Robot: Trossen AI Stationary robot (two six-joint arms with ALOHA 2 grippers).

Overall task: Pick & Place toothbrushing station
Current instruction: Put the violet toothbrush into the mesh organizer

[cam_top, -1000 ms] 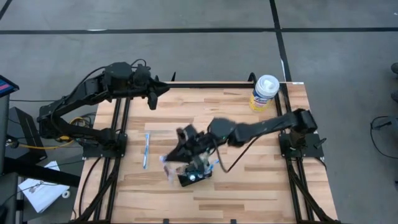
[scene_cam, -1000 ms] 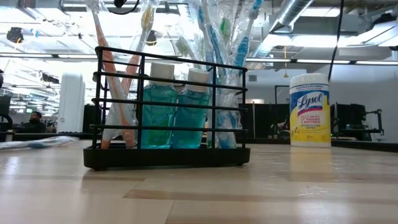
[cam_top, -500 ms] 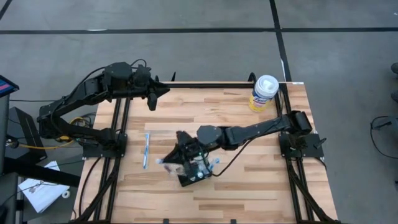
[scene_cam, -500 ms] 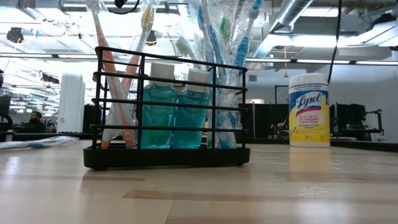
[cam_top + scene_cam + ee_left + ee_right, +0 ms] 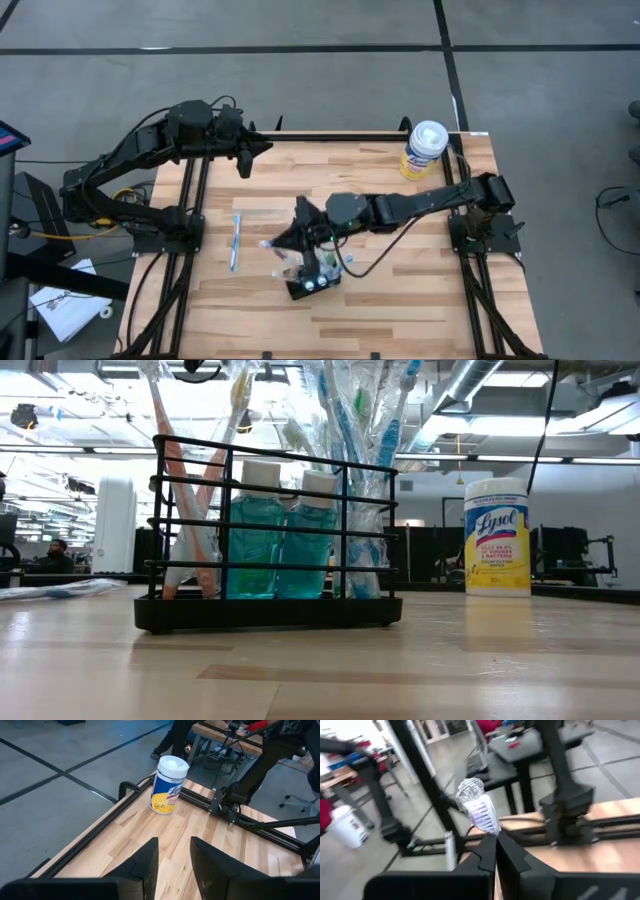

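Note:
The toothbrushing station (image 5: 310, 275) (image 5: 270, 530) is a black wire rack standing on its base in the middle of the wooden table. It holds two teal bottles (image 5: 275, 540) and several wrapped toothbrushes. Well above it, my right gripper (image 5: 292, 238) (image 5: 493, 840) is shut on a wrapped toothbrush (image 5: 477, 810). My left gripper (image 5: 255, 148) (image 5: 172, 865) waits at the table's far left corner, open, with nothing between its fingers. My right gripper pinches the wrapped toothbrush just below its bristle head (image 5: 490, 829) between its two fingertips. The fingers come almost level from the table's right side. The head stands up above the fingers. They hide the handle, so I cannot tell whether it reaches into the station.
A white-and-yellow wipes canister (image 5: 425, 148) (image 5: 497, 538) (image 5: 168, 785) stands at the far right corner. A loose wrapped toothbrush (image 5: 236, 240) lies flat on the table left of the station. Black rails (image 5: 195, 200) run along the table's left and right sides.
My right gripper has tipped and rolled at the wrist above the station, dipping toward it and coming back up, still shut on the toothbrush. The station has stayed where it was.

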